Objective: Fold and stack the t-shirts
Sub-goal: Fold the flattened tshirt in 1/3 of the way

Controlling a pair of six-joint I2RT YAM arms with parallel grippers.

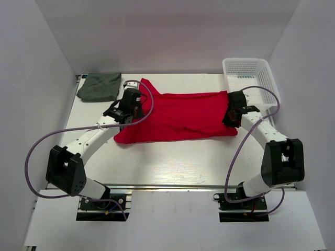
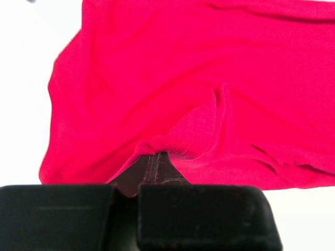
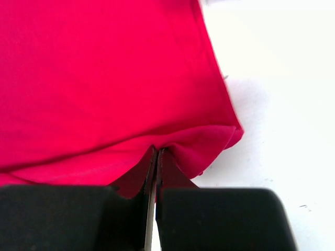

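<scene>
The red t-shirt lies spread in the middle of the white table, wide from side to side, with some soft wrinkles and one part of cloth sticking out at its far left corner. The left gripper is at the left edge of the red t-shirt. In the left wrist view its two fingers are pressed together, and a small fold of the red cloth is bunched over their tips. The right gripper is at the right edge of the red t-shirt. In the right wrist view its fingers are also closed, with only a thin line between them, and they pinch the doubled hem near the corner. The dark grey-green t-shirt lies folded beyond the far left corner of the red t-shirt, apart from it. A white mesh basket stands beyond the far right corner of the red t-shirt.
</scene>
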